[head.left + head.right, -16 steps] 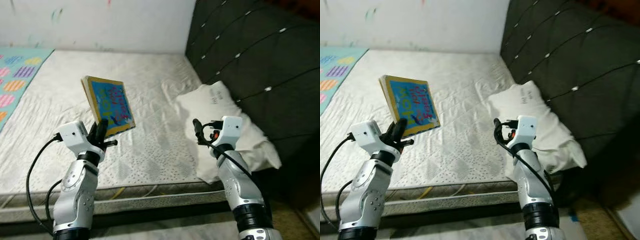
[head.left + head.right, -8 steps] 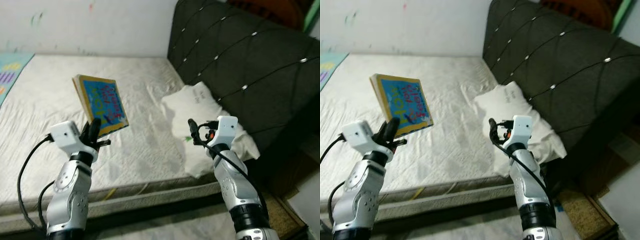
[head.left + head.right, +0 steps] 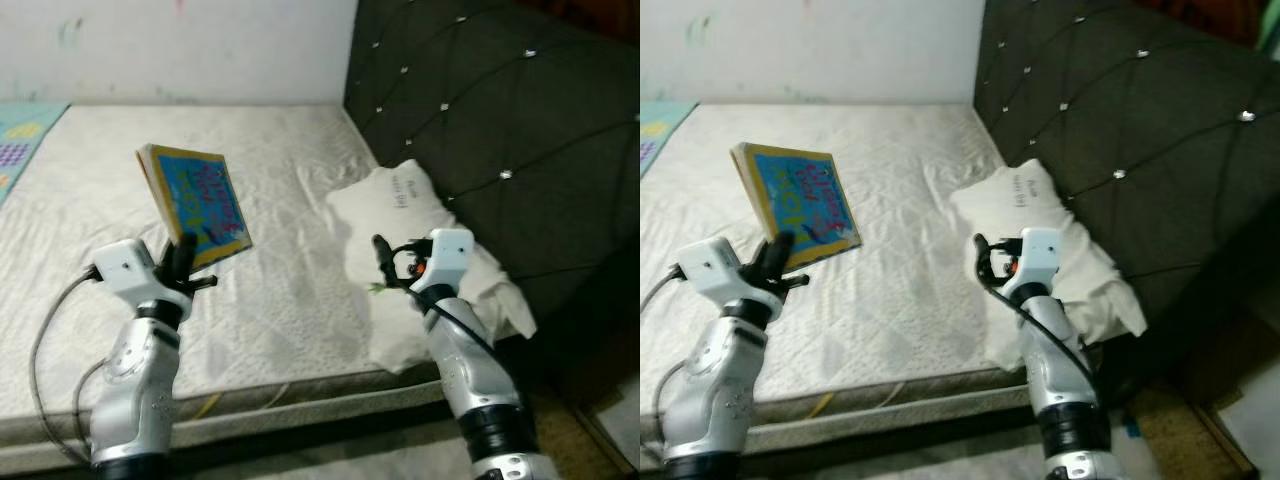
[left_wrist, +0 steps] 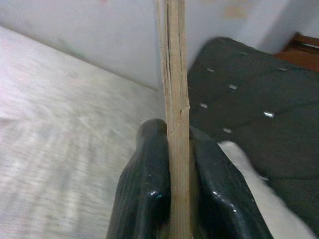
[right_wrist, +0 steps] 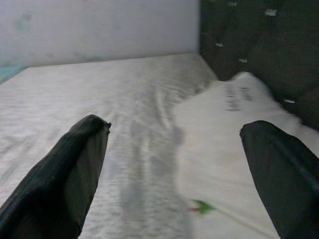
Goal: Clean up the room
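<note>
Since prior frame: view panned slightly; book [image 3: 192,201] stayed raised over the bed [image 3: 290,170], no drop. L gripper [image 3: 181,262] was clamped on the book's lower edge, cover upright/tilted. R gripper [image 3: 381,256] was spread wide, empty, above the pillow [image 3: 410,210]. Step: carrying book away. Next: prob. requires locating a storage spot.

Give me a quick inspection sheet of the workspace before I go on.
Surface: bare white mattress.
Job's things: blue book, held off the mattress; white pillow by the headboard.
Clutter: colourful mat at the far left.
Grippers: left gripper clamped on the book's edge; right gripper open, holding nothing, over the pillow's edge.
Cables: black cable looping from the left wrist.
Surroundings: dark tufted headboard, white wall.
</note>
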{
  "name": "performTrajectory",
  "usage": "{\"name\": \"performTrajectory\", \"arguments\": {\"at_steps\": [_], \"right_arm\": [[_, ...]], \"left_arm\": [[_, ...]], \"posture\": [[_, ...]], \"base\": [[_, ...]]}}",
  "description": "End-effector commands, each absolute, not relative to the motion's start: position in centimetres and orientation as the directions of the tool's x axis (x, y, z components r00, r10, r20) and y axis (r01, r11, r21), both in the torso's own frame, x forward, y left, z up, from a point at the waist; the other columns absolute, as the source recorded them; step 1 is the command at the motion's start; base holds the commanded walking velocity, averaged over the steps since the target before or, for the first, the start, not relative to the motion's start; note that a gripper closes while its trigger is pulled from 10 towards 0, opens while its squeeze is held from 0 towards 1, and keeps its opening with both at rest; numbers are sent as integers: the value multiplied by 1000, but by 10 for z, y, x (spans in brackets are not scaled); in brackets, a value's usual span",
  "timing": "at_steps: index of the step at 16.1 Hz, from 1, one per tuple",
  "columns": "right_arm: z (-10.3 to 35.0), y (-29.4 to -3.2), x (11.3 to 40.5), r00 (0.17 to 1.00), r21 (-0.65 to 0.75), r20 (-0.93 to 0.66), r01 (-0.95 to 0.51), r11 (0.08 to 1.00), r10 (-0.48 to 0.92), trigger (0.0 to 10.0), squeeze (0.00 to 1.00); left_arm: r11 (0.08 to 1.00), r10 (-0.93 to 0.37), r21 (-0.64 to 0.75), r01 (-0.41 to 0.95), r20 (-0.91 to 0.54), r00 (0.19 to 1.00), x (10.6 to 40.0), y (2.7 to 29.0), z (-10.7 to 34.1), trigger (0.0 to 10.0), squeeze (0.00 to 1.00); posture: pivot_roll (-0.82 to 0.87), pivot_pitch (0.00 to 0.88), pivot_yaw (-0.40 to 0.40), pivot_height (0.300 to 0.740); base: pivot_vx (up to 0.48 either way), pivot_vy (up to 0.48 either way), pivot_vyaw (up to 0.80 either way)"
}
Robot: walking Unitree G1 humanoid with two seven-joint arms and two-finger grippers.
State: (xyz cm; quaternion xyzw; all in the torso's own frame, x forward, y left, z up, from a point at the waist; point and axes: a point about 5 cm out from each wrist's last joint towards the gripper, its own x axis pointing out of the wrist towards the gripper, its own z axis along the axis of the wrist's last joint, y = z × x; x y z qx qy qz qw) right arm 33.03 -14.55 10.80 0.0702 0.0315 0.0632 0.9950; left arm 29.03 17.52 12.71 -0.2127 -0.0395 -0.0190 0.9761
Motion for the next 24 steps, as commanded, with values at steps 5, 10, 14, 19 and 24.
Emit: {"name": "performTrajectory", "arguments": {"at_steps": [5,10,14,19,24], "right_arm": [[114,-146,333,992,151,-31,-115,982,121,10000,0],[115,-145,334,991,138,-25,-128,982,132,10000,0],[114,-154,334,994,137,-31,-96,986,101,10000,0],[106,-172,327,993,98,-74,-83,992,90,10000,0],[105,-162,326,993,122,-71,-84,989,93,10000,0]], "left_arm": [[912,-45,-398,95,134,990,293,171,139,10000,0],[909,-44,-408,90,119,992,294,171,138,10000,0],[915,-8,-402,37,75,997,295,176,133,10000,0],[916,91,-395,-72,29,995,288,195,125,10000,0],[877,67,-476,-65,-12,998,281,197,115,10000,0]], "posture": [[-55,0,-65,740],[-54,0,-68,740],[-64,0,-65,740],[-42,0,-119,740],[-42,14,-94,740]], "base": [[242,0,0],[0,0,320],[0,0,273],[0,0,0],[0,0,0]]}}
